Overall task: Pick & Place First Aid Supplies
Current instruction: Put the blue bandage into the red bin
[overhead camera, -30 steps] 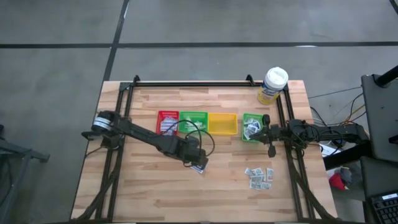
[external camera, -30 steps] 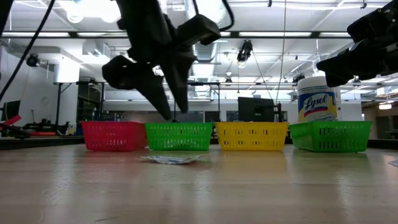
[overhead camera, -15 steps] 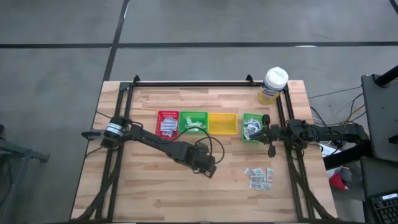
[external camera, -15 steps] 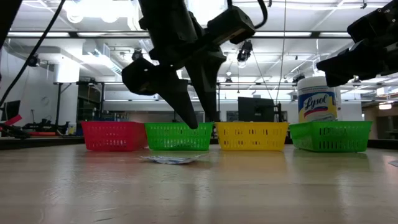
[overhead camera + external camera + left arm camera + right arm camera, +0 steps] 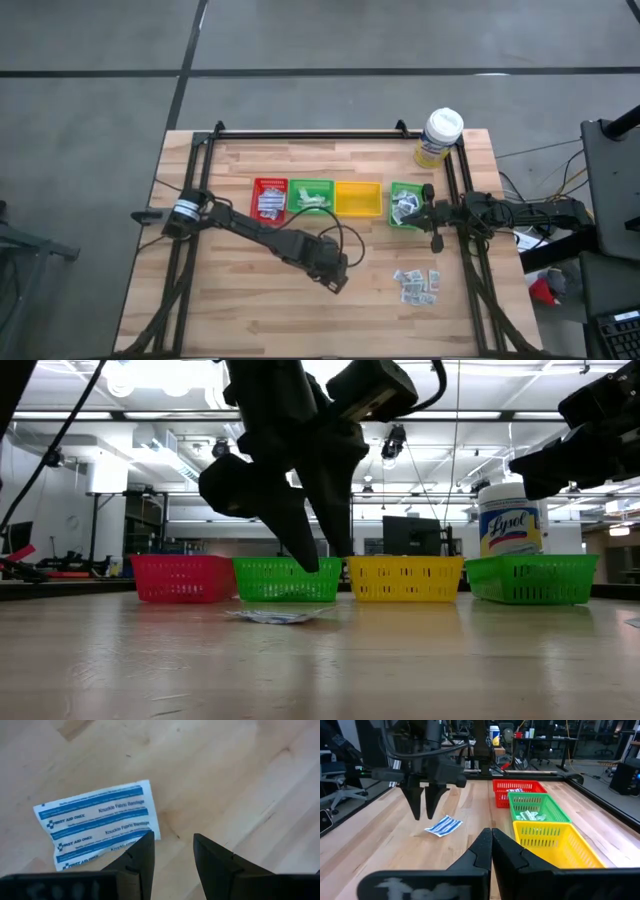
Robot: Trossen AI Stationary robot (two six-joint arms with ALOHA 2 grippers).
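Centrally in the high view, the wooden table [image 5: 230, 300] carries a row of trays: red tray [image 5: 270, 198], green tray [image 5: 312, 196], yellow tray [image 5: 358, 199] and a second green tray [image 5: 405, 205]. Above bare wood, the left gripper [image 5: 338, 282] hangs empty, its fingers [image 5: 137, 862] parted narrowly, just beside a blue-printed bandage packet [image 5: 100, 830]. More packets [image 5: 418, 285] lie at lower right. This looks like the approach step; next it must lower and straddle a packet. The right gripper [image 5: 433, 215], fingers pressed together, waits at right.

Left claw [image 5: 318, 560] mid-worktop, pointing down, fingers parted, empty. Right claw [image 5: 491, 837] at right edge, fingers together.
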